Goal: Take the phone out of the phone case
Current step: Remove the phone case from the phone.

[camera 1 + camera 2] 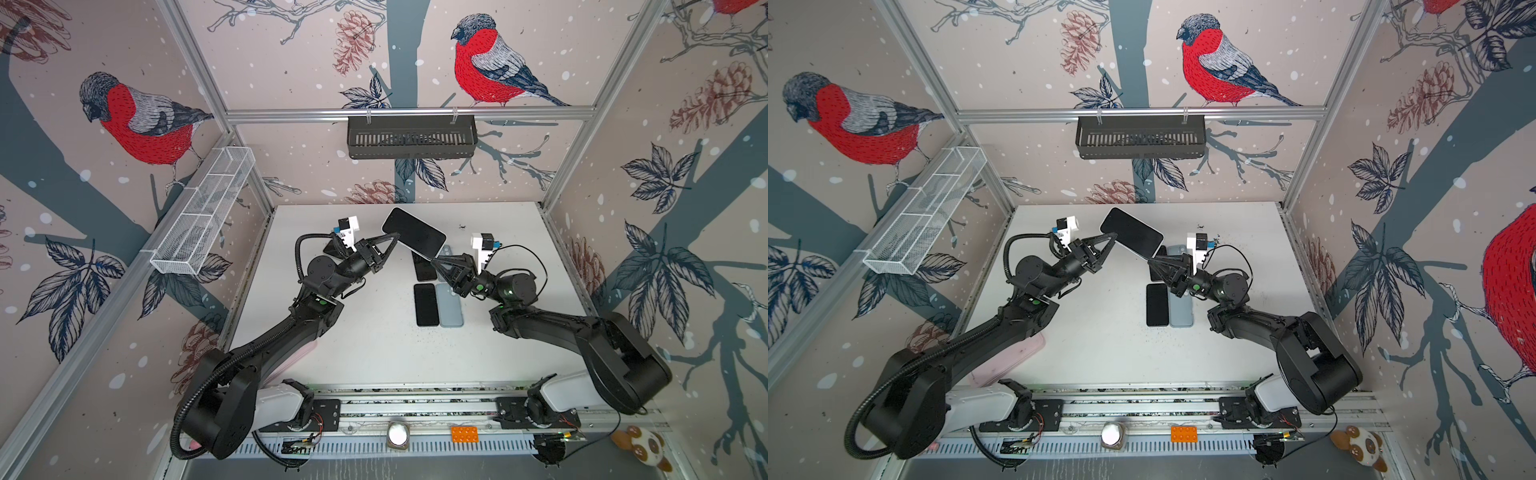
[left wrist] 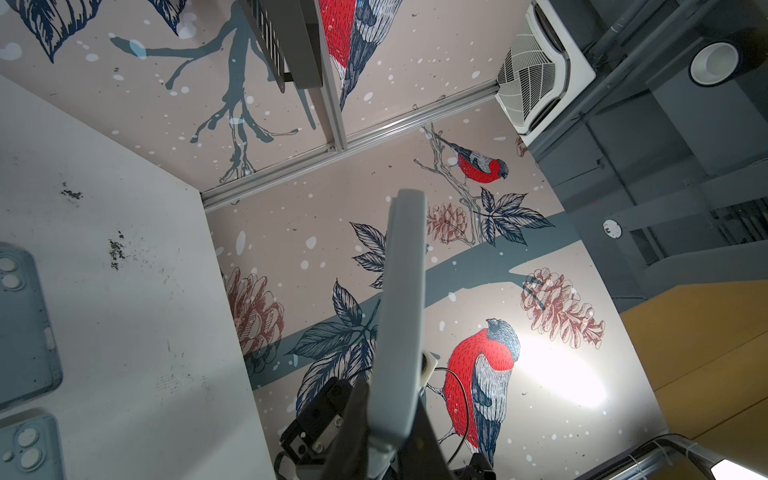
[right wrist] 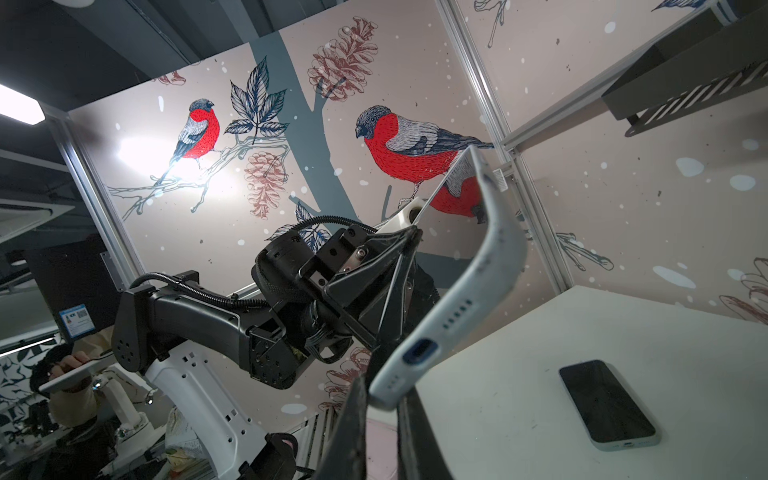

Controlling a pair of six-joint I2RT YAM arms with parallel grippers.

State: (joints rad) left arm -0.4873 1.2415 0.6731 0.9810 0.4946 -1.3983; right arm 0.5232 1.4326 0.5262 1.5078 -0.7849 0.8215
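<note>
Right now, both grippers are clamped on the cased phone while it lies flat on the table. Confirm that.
One thing is wrong. The left gripper and right gripper are both clamped on the cased phone, but it is not flat on the table: they hold it up in the air, as the right wrist view shows.

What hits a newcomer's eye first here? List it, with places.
A black-screened phone in a pale grey-blue case hangs above the white table, pinched at opposite ends by the shut jaws of the left arm and the right arm. Big red-breasted bird prints cover the surrounding walls. Another black phone and a loose pale blue case lie side by side on the table near the right arm.
</note>
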